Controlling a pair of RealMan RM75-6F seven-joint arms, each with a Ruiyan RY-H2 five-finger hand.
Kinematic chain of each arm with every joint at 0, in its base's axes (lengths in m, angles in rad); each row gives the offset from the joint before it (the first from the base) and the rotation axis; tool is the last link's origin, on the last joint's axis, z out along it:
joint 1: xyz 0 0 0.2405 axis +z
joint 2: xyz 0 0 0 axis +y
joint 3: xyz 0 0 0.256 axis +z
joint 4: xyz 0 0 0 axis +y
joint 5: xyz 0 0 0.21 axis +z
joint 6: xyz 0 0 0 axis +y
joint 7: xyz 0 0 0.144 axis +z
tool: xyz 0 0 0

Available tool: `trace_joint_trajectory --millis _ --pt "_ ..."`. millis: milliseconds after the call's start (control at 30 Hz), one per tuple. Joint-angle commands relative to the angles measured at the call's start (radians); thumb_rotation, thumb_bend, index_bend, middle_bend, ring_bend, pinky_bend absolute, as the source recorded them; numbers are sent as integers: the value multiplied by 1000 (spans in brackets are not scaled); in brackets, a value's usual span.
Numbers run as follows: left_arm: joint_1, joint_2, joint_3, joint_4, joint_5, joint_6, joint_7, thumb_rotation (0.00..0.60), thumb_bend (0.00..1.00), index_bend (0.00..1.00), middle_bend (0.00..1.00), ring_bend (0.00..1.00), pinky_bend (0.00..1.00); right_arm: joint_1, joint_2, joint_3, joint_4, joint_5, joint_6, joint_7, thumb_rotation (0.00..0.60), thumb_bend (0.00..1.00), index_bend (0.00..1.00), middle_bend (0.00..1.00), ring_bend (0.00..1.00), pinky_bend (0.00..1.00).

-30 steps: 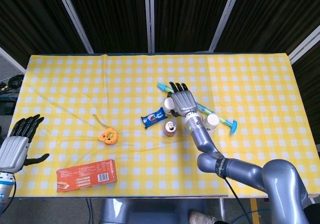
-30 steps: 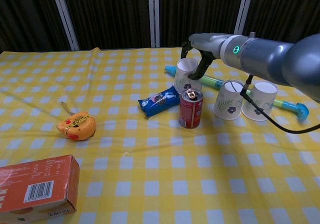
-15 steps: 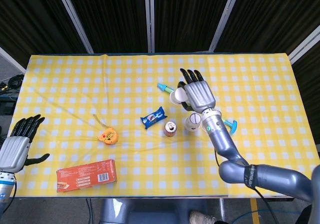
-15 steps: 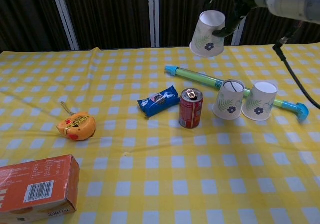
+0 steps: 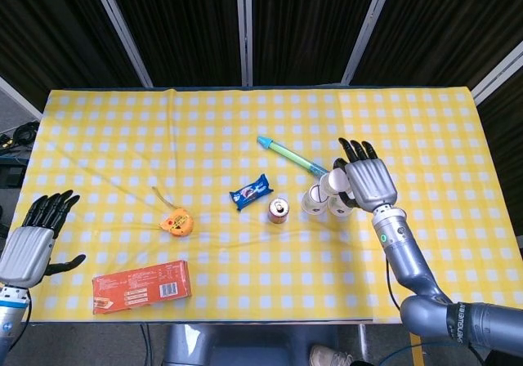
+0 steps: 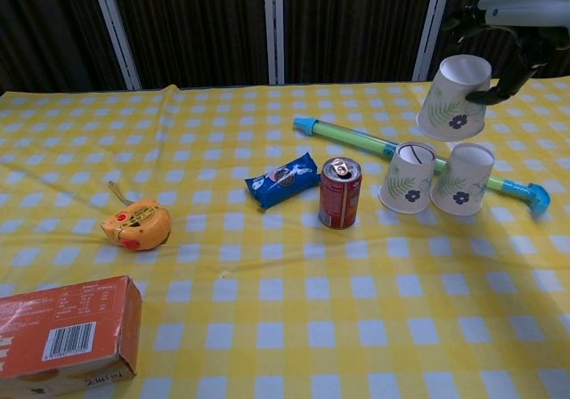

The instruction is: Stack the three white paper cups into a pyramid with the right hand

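Right hand (image 5: 369,181) gripping third paper cup (image 6: 454,97), shifted rightward, now above two table cups (image 6: 435,178)

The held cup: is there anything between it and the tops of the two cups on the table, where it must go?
Nothing visible. The held cup, in the right hand, hangs tilted just above the two cups standing side by side, with only air between.

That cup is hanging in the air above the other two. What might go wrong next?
The held cup is tilted, so it may land crooked and slide off. The two base cups are light; a nudge from the right hand could topple them toward the soda can.
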Motion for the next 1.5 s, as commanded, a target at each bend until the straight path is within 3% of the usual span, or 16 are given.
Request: trace_joint_trajectory --millis 33,1100,1500 --pt "1 0 1 -1 3 2 1 600 0 0 0 0 0 -4 -10 -4 2 -6 0 8 600 276 409 15 0 0" --pt "5 1 3 -3 14 13 -10 600 0 0 0 0 0 19 -35 -16 55 71 -60 5 600 269 409 7 0 0" --pt "11 6 0 -6 13 25 -17 600 0 0 0 0 0 31 -14 -26 19 106 -68 -15 600 214 224 0 0 0"
